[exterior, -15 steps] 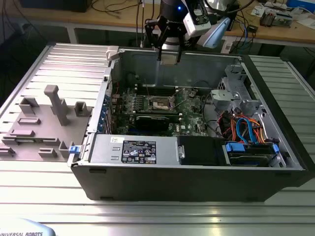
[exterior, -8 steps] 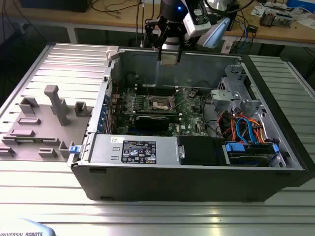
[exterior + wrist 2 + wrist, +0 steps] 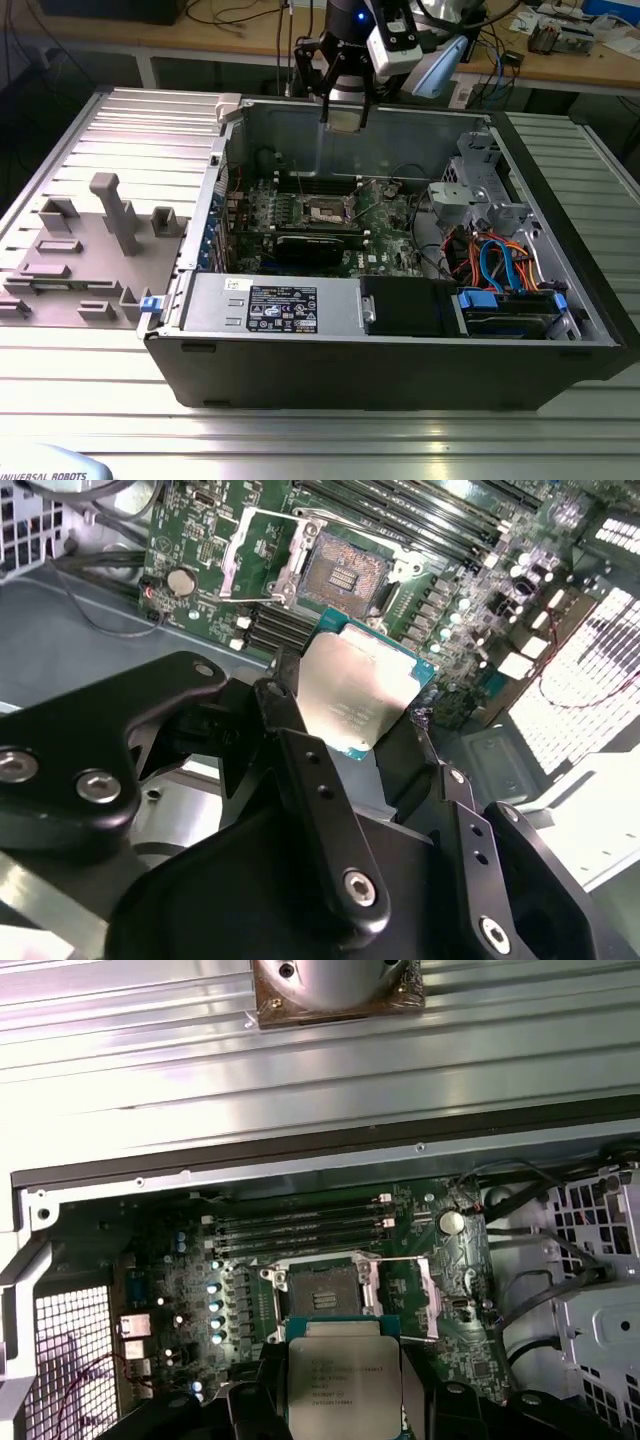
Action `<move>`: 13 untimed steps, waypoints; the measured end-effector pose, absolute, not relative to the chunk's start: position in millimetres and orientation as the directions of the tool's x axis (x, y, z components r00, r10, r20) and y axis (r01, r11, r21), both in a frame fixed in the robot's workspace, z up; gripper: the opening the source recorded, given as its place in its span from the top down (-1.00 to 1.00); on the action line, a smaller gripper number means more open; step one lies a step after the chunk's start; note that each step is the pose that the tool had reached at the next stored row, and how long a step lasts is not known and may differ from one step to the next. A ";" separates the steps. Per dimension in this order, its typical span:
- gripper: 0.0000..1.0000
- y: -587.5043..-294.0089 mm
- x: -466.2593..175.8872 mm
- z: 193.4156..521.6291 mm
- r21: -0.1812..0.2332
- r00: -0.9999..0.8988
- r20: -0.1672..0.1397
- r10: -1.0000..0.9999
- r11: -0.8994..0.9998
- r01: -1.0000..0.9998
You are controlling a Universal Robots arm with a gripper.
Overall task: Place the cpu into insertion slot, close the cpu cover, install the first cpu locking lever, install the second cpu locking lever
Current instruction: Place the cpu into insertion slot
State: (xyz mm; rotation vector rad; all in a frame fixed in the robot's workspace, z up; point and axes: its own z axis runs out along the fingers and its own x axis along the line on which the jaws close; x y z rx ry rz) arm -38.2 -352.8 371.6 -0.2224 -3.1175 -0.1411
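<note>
Ribbed metal table holds the open case; at the exterior view's upper centre the gripper pinches the cpu, with the insertion slot not yet filled.

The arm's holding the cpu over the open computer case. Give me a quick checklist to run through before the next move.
1. cpu clamped in the gripper: ok, jaws shut on two opposite edges.
2. insertion slot empty: ok, its dark centre is bare.
3. cpu cover swung clear of the slot: ok, it stands open beside it.
4. cpu lowered to the slot: not ok, in the exterior view it hangs up near the rim of the case.
5. cpu corner matched to the slot: cannot tell.
</note>
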 end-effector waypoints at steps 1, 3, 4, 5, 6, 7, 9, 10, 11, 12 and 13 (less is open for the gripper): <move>-0.08 -352.8 -38.2 371.6 0.089 -0.988 0.019 0.151 0.984 0.152; -0.08 -352.8 -38.2 371.6 0.089 -0.987 0.019 0.159 0.983 0.160; -0.08 -352.8 -38.2 371.6 0.089 -0.987 0.019 0.159 0.983 0.160; -0.08 -352.8 -38.2 371.6 0.089 -0.987 0.019 0.159 0.983 0.160; -0.08 -352.8 -38.2 371.6 0.089 -0.987 0.019 0.159 0.983 0.160; -0.08 -352.8 -38.2 371.6 0.089 -0.987 0.019 0.159 0.983 0.160; -0.08 -352.8 -38.2 371.6 0.089 -0.986 0.019 0.163 0.982 0.164; -0.08 -352.8 -38.2 371.6 0.089 -0.985 0.019 0.169 0.981 0.170; -0.08 -352.8 -38.2 371.6 0.089 -0.983 0.019 0.184 0.979 0.185; -0.08 -352.8 -38.2 371.6 0.089 -0.981 0.019 0.193 0.977 0.194; -0.08 -352.8 -38.2 371.5 0.089 -0.979 0.019 0.203 0.975 0.204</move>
